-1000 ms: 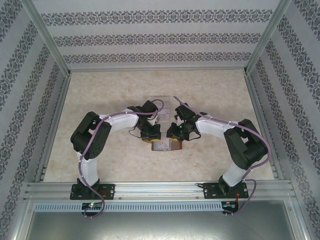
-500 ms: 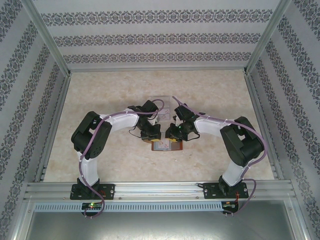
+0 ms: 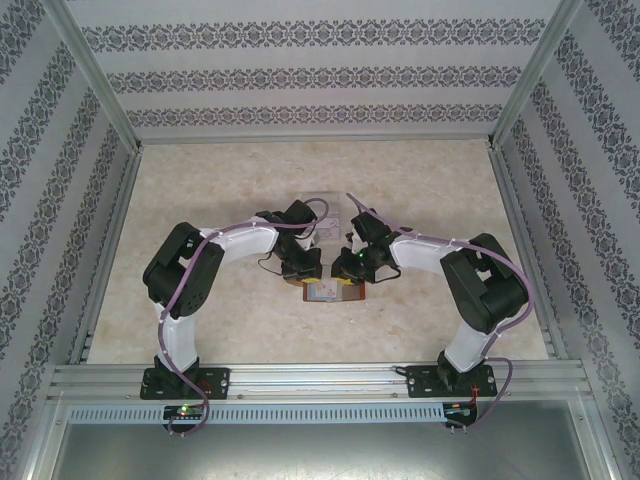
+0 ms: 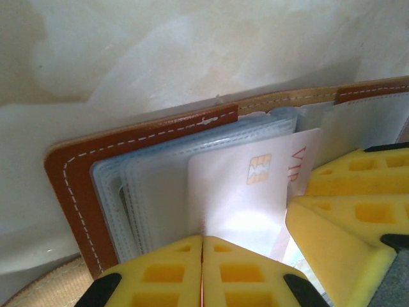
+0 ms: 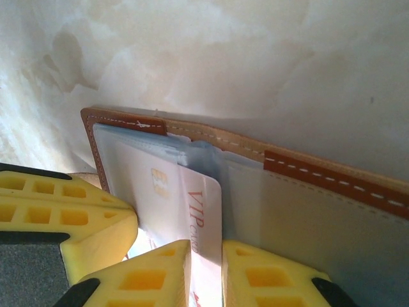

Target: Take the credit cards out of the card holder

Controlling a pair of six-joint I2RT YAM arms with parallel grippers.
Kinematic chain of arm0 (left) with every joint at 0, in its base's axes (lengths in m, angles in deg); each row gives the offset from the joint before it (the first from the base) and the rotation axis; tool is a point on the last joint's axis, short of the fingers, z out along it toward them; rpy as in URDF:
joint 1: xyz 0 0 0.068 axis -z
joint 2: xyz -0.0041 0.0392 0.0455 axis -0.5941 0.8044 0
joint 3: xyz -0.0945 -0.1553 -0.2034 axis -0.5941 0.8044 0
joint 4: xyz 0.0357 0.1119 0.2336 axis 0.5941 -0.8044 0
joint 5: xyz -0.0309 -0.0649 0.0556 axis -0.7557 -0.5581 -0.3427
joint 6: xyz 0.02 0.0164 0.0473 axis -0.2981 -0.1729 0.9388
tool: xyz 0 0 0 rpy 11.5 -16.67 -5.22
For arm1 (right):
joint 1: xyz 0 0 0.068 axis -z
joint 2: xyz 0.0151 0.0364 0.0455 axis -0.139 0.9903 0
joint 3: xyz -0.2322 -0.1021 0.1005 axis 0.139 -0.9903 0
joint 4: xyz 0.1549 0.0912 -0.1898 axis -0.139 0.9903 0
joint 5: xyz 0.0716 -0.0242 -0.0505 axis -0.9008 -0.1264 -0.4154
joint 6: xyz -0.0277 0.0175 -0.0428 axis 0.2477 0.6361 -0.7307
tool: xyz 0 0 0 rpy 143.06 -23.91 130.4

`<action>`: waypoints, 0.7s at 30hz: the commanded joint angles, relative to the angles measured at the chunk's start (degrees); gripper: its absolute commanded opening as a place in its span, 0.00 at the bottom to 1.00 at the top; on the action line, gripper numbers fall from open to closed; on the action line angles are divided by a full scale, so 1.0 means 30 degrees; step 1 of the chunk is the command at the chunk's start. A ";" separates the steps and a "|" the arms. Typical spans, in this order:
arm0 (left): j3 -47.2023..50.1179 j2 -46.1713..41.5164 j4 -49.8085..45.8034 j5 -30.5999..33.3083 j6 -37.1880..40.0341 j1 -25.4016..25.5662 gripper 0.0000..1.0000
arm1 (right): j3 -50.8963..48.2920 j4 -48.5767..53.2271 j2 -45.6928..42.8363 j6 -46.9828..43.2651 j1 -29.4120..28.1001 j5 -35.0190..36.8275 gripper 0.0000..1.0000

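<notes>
Brown stitched leather of card holder [image 3: 325,291], open & flat on pale counter [image 3: 230,180], midway betw. the two arms and just in front of clear tray [image 3: 322,200]. Both claws down on it: left claw [image 3: 302,274] over its left half, right claw [image 3: 350,272] over its right half.

Left wrist view: left claw [image 4: 202,249] closed, yellow pads flush together at near edge of the clear sleeves [image 4: 150,192]. Can't tell whether a sleeve is pinched betw. them. White credit card [image 4: 246,192] w/ gold chip & red "VIP" lettering lying over the sleeve stack, its right edge running in betw. the other claw's pads.

Right wrist view: right claw [image 5: 206,256] part open around that card's near end, one pad each side, card rising from the narrow gap toward the holder's fold. Tan strip w/ white stitching along holder's far edge.
</notes>
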 commanded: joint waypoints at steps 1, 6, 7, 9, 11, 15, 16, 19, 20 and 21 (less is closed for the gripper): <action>-0.0070 0.0839 -0.1073 0.0864 0.0225 0.0204 0.07 | -0.0342 -0.1030 -0.0652 -0.0027 0.0128 -0.0922 0.19; -0.0067 0.0778 -0.1073 0.0854 0.0185 0.0204 0.07 | -0.0765 -0.1701 -0.0234 -0.0306 0.0225 -0.1054 0.15; -0.0067 0.0752 -0.1103 0.0868 0.0194 0.0218 0.07 | -0.0849 -0.1856 -0.0098 -0.0339 0.0271 -0.1084 0.15; -0.0078 0.0722 -0.1099 0.0884 0.0178 0.0204 0.07 | -0.0974 -0.2115 0.0171 -0.0399 0.0286 -0.1128 0.16; -0.0069 0.0734 -0.1111 0.0928 0.0164 0.0205 0.07 | -0.1060 -0.2368 0.0475 -0.0424 0.0283 -0.1280 0.21; -0.0075 0.0691 -0.1160 0.0916 0.0183 0.0226 0.07 | -0.1265 -0.2898 0.0683 -0.0395 0.0287 -0.1641 0.23; -0.0074 0.0690 -0.1163 0.0923 0.0152 0.0212 0.07 | -0.1312 -0.2929 0.0648 -0.0413 0.0302 -0.1641 0.22; -0.0122 0.0690 -0.1187 0.0909 0.0170 0.0204 0.07 | -0.1328 -0.2772 0.0486 -0.0482 0.0359 -0.1429 0.17; -0.0154 0.0696 -0.1221 0.0909 0.0153 0.0207 0.07 | -0.1355 -0.2729 0.0401 -0.0506 0.0374 -0.1338 0.16; -0.0170 0.0691 -0.1236 0.0926 0.0159 0.0212 0.07 | -0.1408 -0.2698 0.0307 -0.0499 0.0404 -0.1240 0.14</action>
